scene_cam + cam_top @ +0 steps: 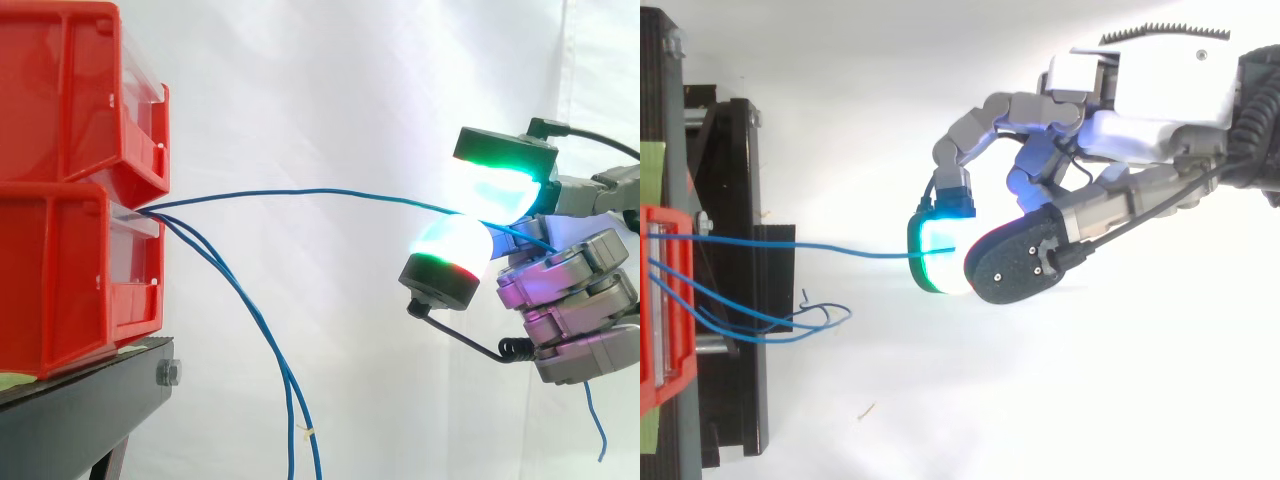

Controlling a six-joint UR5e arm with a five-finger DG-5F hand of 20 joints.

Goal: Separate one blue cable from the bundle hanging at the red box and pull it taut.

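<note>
One blue cable (330, 192) runs nearly level from the slot between the two red boxes (70, 190) out to my hand (580, 300) at the right. It is pinched between two glowing fingertips (495, 190), and its free end hangs below the hand. From above, the same cable (830, 247) stretches in a straight line from the red box (660, 300) to the hand (1070, 170). Two other blue cables (270, 360) leave the same slot and hang down in a curve, apart from the held one.
The red boxes stand stacked on a black stand (90, 400) at the left. A white curtain (350, 90) fills the background. Loose ends of the hanging cables (810, 315) loop over the stand's edge in the top view.
</note>
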